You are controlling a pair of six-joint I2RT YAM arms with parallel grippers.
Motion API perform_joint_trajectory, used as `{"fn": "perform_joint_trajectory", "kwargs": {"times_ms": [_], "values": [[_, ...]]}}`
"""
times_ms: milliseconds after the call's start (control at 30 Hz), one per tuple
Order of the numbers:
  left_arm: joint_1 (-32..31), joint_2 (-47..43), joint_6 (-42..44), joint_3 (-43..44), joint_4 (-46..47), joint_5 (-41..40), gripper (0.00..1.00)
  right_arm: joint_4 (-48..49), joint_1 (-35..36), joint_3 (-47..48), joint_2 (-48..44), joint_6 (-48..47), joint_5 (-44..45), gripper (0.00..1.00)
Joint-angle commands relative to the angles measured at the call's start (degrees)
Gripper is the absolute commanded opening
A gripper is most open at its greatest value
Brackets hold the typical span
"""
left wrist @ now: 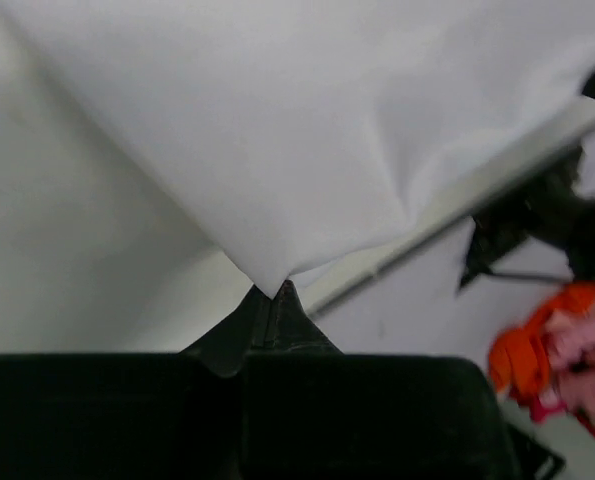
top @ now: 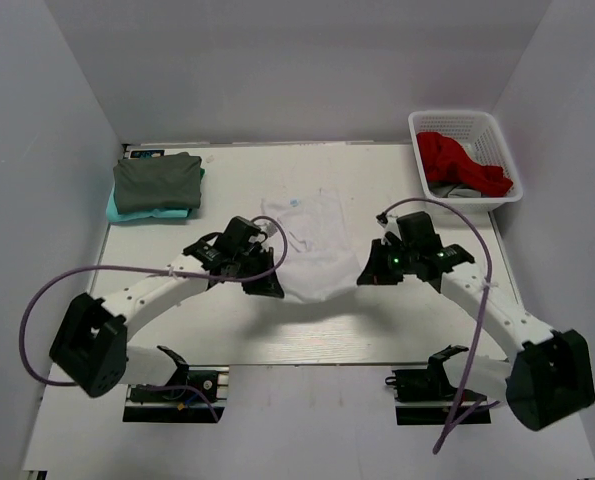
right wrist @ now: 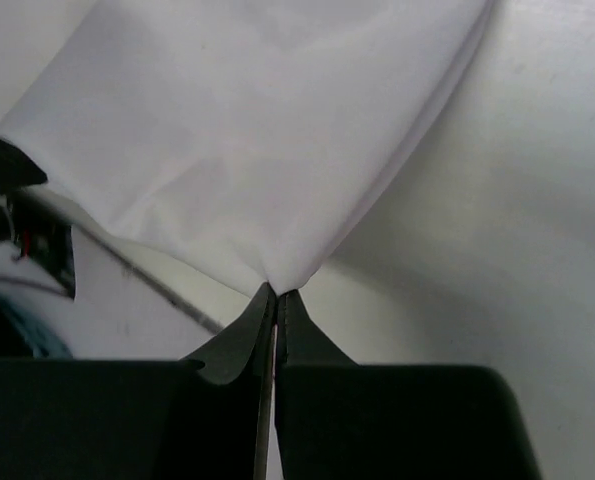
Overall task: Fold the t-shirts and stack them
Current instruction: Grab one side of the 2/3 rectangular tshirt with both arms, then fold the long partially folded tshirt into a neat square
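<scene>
Pinched at its two near corners, the white t-shirt (top: pixel 312 240) is held in the middle of the tabletop (top: pixel 237 345). Its far part is spread flat on the tabletop, and a small bluish label (top: pixel 295 201) can be seen near the far edge. The near edge is stretched between the two grips and looks lifted a little, with a shadow under it.

The near left corner of the shirt is squeezed by the left end effector (top: pixel 274 285). In the left wrist view the two fingers are pressed tight together, with only the tip of white cloth caught between them. The near right corner is squeezed the same way by the right end effector (top: pixel 363 277). In the right wrist view its fingers are also closed tight, and the cloth is pulled up into a point.

Two more shirts are stacked at the far left of the tabletop, well apart from the white one. The dark grey t-shirt (top: pixel 157 183) is folded and laid on top. The teal t-shirt (top: pixel 125 211) is under it, and only its left and near edges can be seen.

At the far right corner a white basket (top: pixel 457 120) is set, with a red cloth (top: pixel 462 160) bunched inside it.
</scene>
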Motion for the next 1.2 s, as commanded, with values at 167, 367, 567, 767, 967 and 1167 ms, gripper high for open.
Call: {"fn": "perform_joint_trajectory", "kwargs": {"times_ms": [167, 367, 567, 767, 967, 1167], "values": [[-3.6, -13.5, -2.3, -1.7, -5.3, 18.7, 0.0, -21.8, 0.1, 6.7, -9.4, -6.6, -14.4, 0.0], [-3.6, -16.3, -2.3, 3.2, -9.6, 12.0, 0.0, -21.9, -0.2, 14.9, -8.5, -6.3, -10.0, 0.0], [-1.9, -15.1, -2.3, 6.5, -13.5, 3.7, 0.0, -20.4, -0.9, 19.7, -0.8, -7.2, -10.9, 0.0], [-1.9, -14.5, -3.1, 8.7, -14.1, -2.9, 0.0, -16.9, -1.9, 24.6, 4.8, -7.0, -10.6, 0.0], [-0.8, -11.0, -3.1, 9.9, -13.3, -7.0, 0.0, -12.2, -2.8, 27.0, 9.9, -5.6, -10.8, 0.0], [1.8, -7.7, -4.3, 12.0, -12.7, -12.3, 0.0, -10.8, -3.3, 29.6, 16.2, -4.1, -9.0, 0.0]]}}
